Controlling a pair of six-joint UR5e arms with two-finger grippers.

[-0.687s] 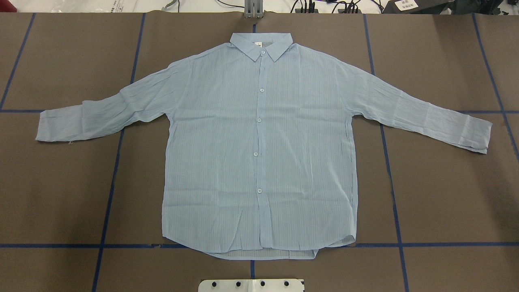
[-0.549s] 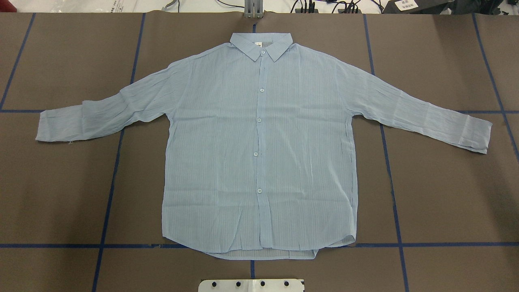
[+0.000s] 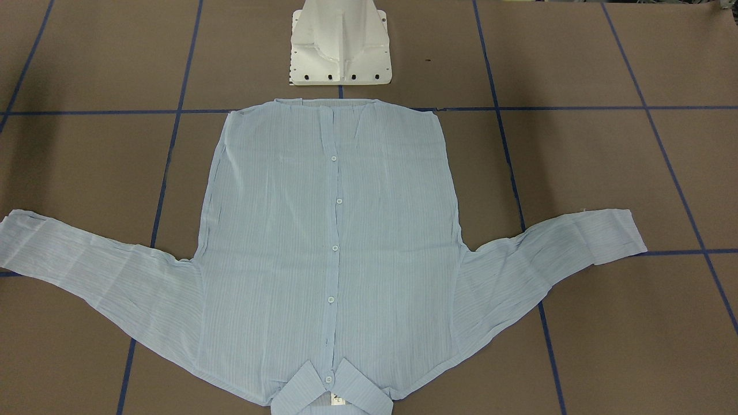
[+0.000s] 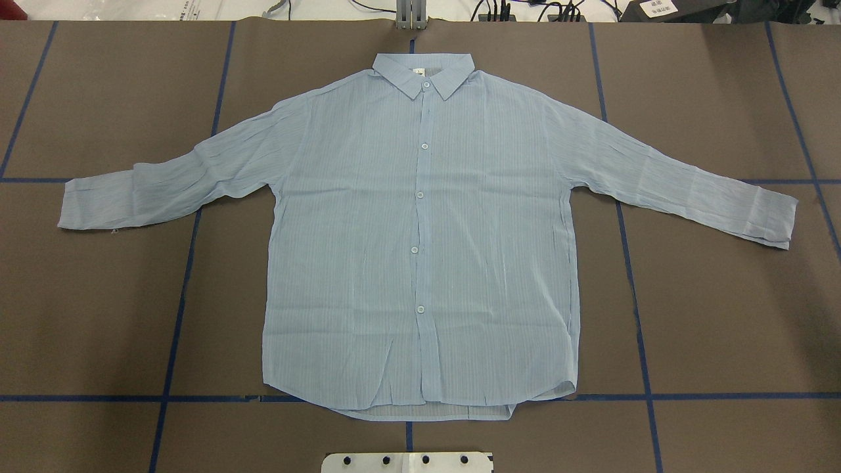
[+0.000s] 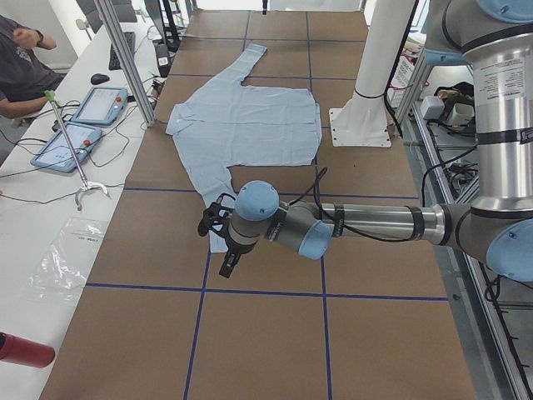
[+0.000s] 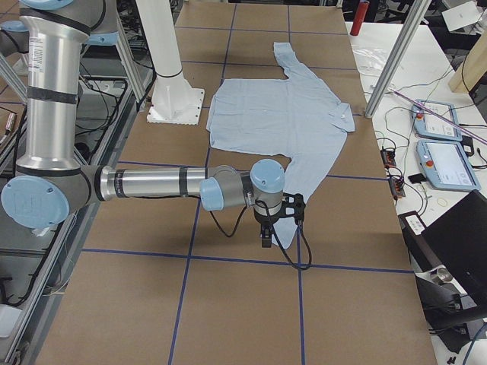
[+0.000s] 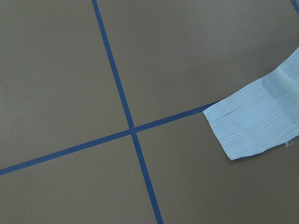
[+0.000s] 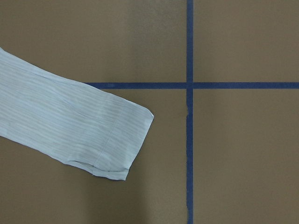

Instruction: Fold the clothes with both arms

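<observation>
Well, the pale-blue shirt (image 4: 420,249) lies flat and buttoned, front up, on the brown table (image 4: 723,315), with its sleeves spread wide and its hem just beside the white pedestal (image 3: 340,52). The left gripper (image 5: 218,243) and right gripper (image 6: 265,228) each hang near a sleeve's cuff; their jaws are apart.

We log a brown table (image 4: 723,295) gridded with blue tape (image 4: 723,397), and a white pedestal (image 3: 340,52) at its near edge. On the far bench: a seated person (image 5: 21,75), two pendants (image 5: 100,104), a grabber (image 5: 83,179), a plastic bag (image 5: 71,258).
</observation>
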